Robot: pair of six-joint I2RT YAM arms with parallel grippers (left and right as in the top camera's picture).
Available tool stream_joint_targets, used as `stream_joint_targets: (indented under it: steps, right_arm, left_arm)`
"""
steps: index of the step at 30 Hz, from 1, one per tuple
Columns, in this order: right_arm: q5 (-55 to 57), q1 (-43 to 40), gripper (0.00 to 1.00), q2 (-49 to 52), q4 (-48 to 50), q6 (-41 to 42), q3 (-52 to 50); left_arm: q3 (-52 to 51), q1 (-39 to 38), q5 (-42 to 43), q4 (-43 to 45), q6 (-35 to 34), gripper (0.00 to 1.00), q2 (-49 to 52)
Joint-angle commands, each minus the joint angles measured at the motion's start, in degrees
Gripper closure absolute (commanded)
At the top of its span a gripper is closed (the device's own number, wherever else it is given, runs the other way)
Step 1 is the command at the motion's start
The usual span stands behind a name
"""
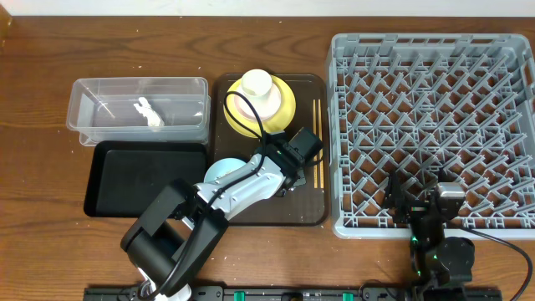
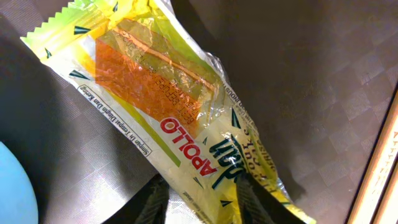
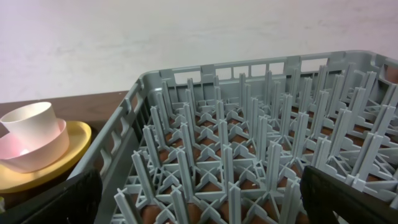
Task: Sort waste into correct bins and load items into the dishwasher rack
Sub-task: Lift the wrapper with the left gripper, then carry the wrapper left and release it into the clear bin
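The yellow-green snack wrapper [image 2: 168,106] lies on the dark-brown tray [image 1: 311,211]. My left gripper [image 2: 205,202] is low over it and open, its fingers straddling the wrapper's near end, with tray showing beside one finger. In the overhead view the left gripper [image 1: 287,182] hides the wrapper. The light-blue bowl [image 1: 220,171] sits just left of it. A white cup [image 1: 256,84] stands in a pinkish bowl [image 3: 37,152] on the yellow plate [image 1: 286,107]. A white tissue [image 1: 149,113] lies in the clear tub [image 1: 79,117]. My right gripper [image 1: 422,199] hangs open over the grey rack's [image 1: 435,109] near edge.
The shallow black bin [image 1: 142,180] sits in front of the clear tub, left of the tray. A pair of chopsticks [image 1: 316,142] lies along the tray's right side, close to the rack wall. The rack's upright pegs [image 3: 249,143] fill its floor.
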Motion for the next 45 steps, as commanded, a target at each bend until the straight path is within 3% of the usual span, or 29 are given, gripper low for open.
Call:
stream_joint_targets:
  steps: [1, 5, 17, 25, 35, 40, 45]
  right_arm:
    - [0.0, -0.4, 0.01, -0.3, -0.2, -0.8, -0.1]
    - [0.0, -0.4, 0.01, -0.3, -0.2, -0.8, -0.1]
    - [0.0, -0.4, 0.01, -0.3, -0.2, -0.8, -0.1]
    - [0.0, -0.4, 0.01, -0.3, -0.2, -0.8, -0.1]
    - [0.0, -0.4, 0.01, -0.3, -0.2, -0.8, -0.1]
    - [0.0, -0.4, 0.01, -0.3, -0.2, -0.8, -0.1]
    - [0.0, -0.4, 0.01, -0.3, -0.2, -0.8, -0.1]
  left_arm:
    - [0.4, 0.0, -1.0, 0.0, -0.5, 0.65, 0.8]
    - [0.4, 0.0, -1.0, 0.0, -0.5, 0.68, 0.8]
    - [0.4, 0.0, -1.0, -0.7, -0.5, 0.93, 0.7]
    - [0.4, 0.0, -1.0, -2.0, -0.5, 0.94, -1.8]
    - [0.4, 1.6, -2.9, -2.1, 0.4, 0.94, -12.0]
    - [0.4, 6.4, -4.2, -2.1, 0.4, 0.94, -17.1]
    - [0.4, 15.7, -4.1, -1.9, 0.3, 0.94, -20.9]
